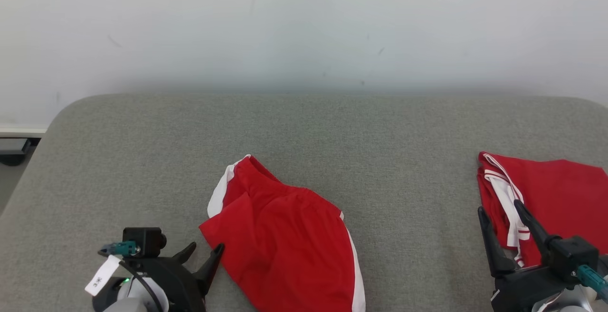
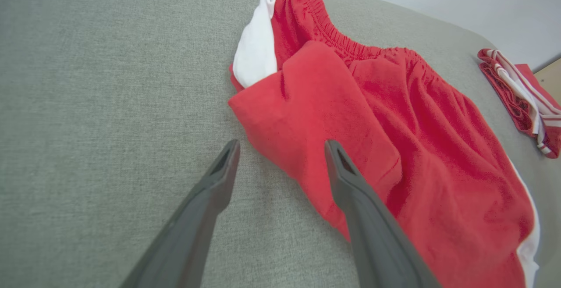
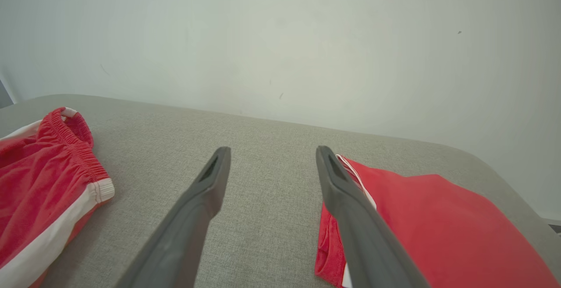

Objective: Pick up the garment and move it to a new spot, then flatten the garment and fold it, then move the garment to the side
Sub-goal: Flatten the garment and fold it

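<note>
Red shorts (image 1: pixel 285 241) with white side trim and an elastic waistband lie rumpled on the grey fabric surface (image 1: pixel 332 127), near its front middle. My left gripper (image 1: pixel 206 248) is open at their near-left corner. In the left wrist view, my left gripper (image 2: pixel 282 145) has one finger over the grey cloth and the other over the edge of the red shorts (image 2: pixel 394 126), with nothing held. My right gripper (image 1: pixel 499 207) stands open at the right, and in the right wrist view the right gripper (image 3: pixel 272 152) is empty.
A second red garment (image 1: pixel 555 193) with white stripes lies folded at the right edge, partly under my right finger (image 3: pixel 350 200). The surface's rounded left corner (image 1: pixel 61 112) drops to the floor. A pale wall (image 1: pixel 304 27) runs behind.
</note>
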`<state>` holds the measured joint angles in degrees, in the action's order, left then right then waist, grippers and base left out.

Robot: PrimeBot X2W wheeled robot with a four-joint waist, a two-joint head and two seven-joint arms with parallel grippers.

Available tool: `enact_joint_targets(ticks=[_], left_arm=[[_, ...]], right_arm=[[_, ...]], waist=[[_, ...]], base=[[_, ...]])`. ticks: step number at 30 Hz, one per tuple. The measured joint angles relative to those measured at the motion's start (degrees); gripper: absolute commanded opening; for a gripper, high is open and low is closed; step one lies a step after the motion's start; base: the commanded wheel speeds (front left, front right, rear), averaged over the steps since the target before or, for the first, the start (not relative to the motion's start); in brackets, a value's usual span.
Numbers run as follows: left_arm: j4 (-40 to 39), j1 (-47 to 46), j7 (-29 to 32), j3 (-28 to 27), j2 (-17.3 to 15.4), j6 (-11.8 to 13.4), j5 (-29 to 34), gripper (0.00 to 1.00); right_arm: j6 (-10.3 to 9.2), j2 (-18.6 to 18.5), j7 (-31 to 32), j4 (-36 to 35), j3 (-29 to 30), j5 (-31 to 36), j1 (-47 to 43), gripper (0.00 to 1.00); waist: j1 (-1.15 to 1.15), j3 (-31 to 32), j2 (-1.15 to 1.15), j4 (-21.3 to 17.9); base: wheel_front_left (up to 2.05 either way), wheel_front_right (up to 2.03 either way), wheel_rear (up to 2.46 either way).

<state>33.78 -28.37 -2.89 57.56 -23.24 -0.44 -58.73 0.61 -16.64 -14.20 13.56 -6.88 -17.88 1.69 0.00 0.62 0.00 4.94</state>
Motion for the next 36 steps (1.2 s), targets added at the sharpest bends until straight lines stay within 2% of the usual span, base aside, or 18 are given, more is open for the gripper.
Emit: enact_joint_targets(ticks=[6, 15, 21, 22, 23, 24, 29, 36], left_arm=[[2.6, -0.46, -1.19, -2.07, 3.79, -1.67, -2.79, 1.0], [11.31, -5.21, 0.73, -1.96, 3.89, -3.0, -2.56, 1.0], [15.22, -6.38, 1.94, -2.25, 6.0, -4.22, -3.3, 1.0], [15.64, -6.65, 2.13, -2.01, 6.45, -4.34, -3.25, 0.49], [16.03, -7.13, 2.36, -1.66, 6.84, -4.71, -3.24, 0.33], [16.22, -7.65, 2.33, -1.43, 7.08, -4.75, -3.05, 0.0], [17.0, -11.26, 0.91, -0.65, 8.23, -5.65, -1.4, 0.0], [12.67, -15.29, -3.61, 3.13, 13.6, -6.22, 3.61, 0.0]], right_arm=[[0.4, -0.01, 0.0, 0.07, -0.4, 0.01, 1.18, 1.0], [0.67, 0.07, 0.0, 0.14, -1.04, 0.35, 2.66, 1.0], [0.67, 0.02, 0.0, 0.18, -1.0, 0.38, 2.74, 1.0], [0.67, -0.01, 0.0, 0.22, -0.96, 0.38, 2.85, 1.0], [0.67, -0.01, 0.0, 0.25, -0.91, 0.38, 3.05, 1.0], [0.65, 0.01, 0.0, 0.24, -0.91, 0.4, 3.37, 1.0], [0.34, -0.02, -0.01, 0.63, -0.4, 0.41, 3.64, 1.0], [0.12, 0.33, -0.01, 0.96, -0.38, 0.41, 3.61, 1.0]], waist=[[0.0, -0.6, 0.0, -1.42], [0.0, -2.0, 0.0, -4.15], [0.0, -3.6, 0.0, -5.67], [0.0, -3.89, 0.0, -5.86], [0.01, -4.19, 0.0, -6.04], [0.0, -4.46, 0.0, -6.19], [0.01, -5.19, 0.0, -6.48], [0.0, -4.9, 0.0, -5.72]], base=[[0.0, 0.0, 0.0], [0.0, 0.0, 0.0], [0.0, 0.0, 0.0], [0.0, 0.0, 0.0], [0.0, 0.0, 0.0], [0.0, 0.0, 0.0], [0.0, 0.0, 0.0], [0.0, 0.0, 0.0]])
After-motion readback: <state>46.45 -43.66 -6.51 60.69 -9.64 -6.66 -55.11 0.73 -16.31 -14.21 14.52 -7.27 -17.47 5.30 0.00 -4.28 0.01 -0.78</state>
